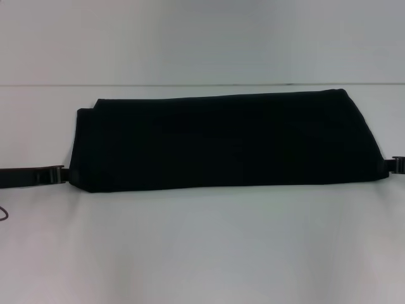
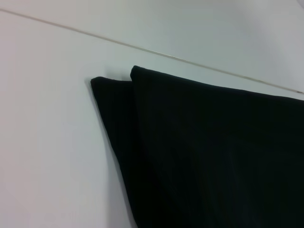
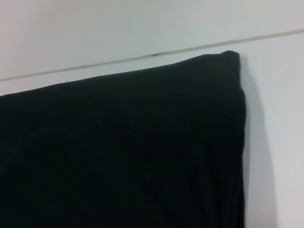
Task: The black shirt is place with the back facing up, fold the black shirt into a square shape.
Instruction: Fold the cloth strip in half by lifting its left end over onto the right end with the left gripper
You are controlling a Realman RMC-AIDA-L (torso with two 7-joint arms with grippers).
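Observation:
The black shirt lies flat on the white table, folded into a long wide band with no lettering showing. Its left end shows two stepped layers in the left wrist view. Its far right corner shows in the right wrist view. My left gripper is low at the shirt's near left corner. My right gripper is low at the shirt's near right corner, at the picture's edge. Neither wrist view shows its own gripper.
A thin seam runs across the table just behind the shirt. A dark loop of cable lies at the far left edge. Bare white table spreads in front of the shirt.

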